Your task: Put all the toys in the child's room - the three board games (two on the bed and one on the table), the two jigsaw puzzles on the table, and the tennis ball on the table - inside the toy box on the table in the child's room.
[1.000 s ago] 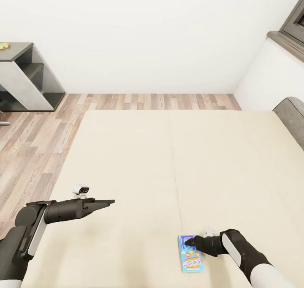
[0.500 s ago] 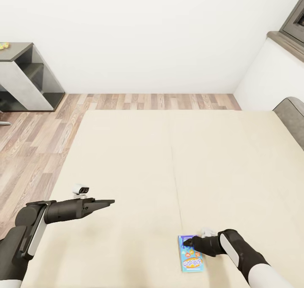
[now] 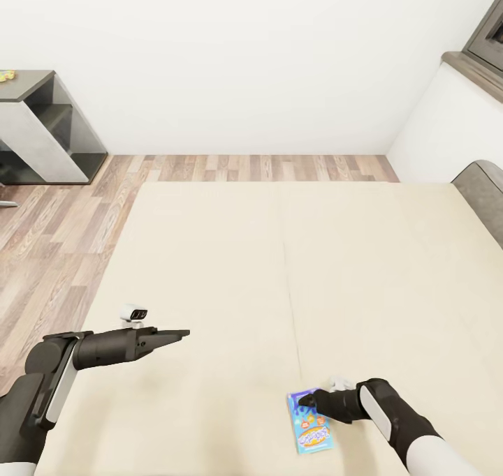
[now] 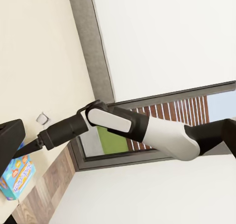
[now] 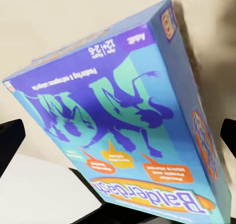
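Note:
A blue board game (image 3: 312,435) with cartoon figures lies slightly askew on the beige bed (image 3: 209,253), close to its near edge. My right gripper (image 3: 307,400) is down at the box's far end and touches it. In the right wrist view the board game (image 5: 132,120) is tilted, with the open fingers far apart on either side of it. My left gripper (image 3: 185,334) hovers open over the bed's left part, well apart from the box. From the left wrist, the right arm reaches down to the board game (image 4: 14,177). The toy box is out of view.
The table's dark-grey lower section (image 3: 31,85) stands at the far left by the wall, with a small yellow item (image 3: 7,76) on its top. Wood-plank floor (image 3: 63,232) lies left of the bed. The grey headboard (image 3: 482,183) rises at the right.
My right gripper moved slightly left and nearer. The board game shifted with it and turned a little askew. The left arm stayed still.

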{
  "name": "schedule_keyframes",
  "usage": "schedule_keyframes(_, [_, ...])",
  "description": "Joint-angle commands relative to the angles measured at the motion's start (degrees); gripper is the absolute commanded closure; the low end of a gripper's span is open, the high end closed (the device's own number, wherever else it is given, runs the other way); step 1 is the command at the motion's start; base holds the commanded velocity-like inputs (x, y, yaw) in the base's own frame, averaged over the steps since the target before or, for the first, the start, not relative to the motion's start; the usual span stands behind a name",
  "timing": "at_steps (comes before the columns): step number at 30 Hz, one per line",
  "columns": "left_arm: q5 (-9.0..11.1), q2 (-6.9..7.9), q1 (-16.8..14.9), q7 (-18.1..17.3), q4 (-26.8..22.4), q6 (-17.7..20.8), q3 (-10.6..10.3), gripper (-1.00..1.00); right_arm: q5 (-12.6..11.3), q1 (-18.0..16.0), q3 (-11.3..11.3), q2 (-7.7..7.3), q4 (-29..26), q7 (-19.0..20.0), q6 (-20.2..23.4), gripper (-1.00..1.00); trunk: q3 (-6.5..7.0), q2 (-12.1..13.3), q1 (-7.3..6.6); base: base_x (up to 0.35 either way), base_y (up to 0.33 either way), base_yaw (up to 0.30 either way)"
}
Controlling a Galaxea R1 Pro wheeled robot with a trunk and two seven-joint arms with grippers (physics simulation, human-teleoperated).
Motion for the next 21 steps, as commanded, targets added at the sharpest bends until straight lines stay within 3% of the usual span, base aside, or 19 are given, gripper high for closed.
schedule_keyframes(1, [0.0,0.01,0.0,-0.2,0.0,0.6,0.0,-1.0,0.1,0.0,0.2,-0.04,-0.1,0.2,0.1,-1.0,-0.04,0.0,0.0,0.0,0.0,0.0])
schedule_keyframes(21, [0.0,0.01,0.0,-0.2,0.0,0.6,0.0,-1.0,0.2,0.0,0.3,0.06,0.0,-0.2,0.0,-1.0,-0.04,0.0,0.0,0.0,0.009,0.0])
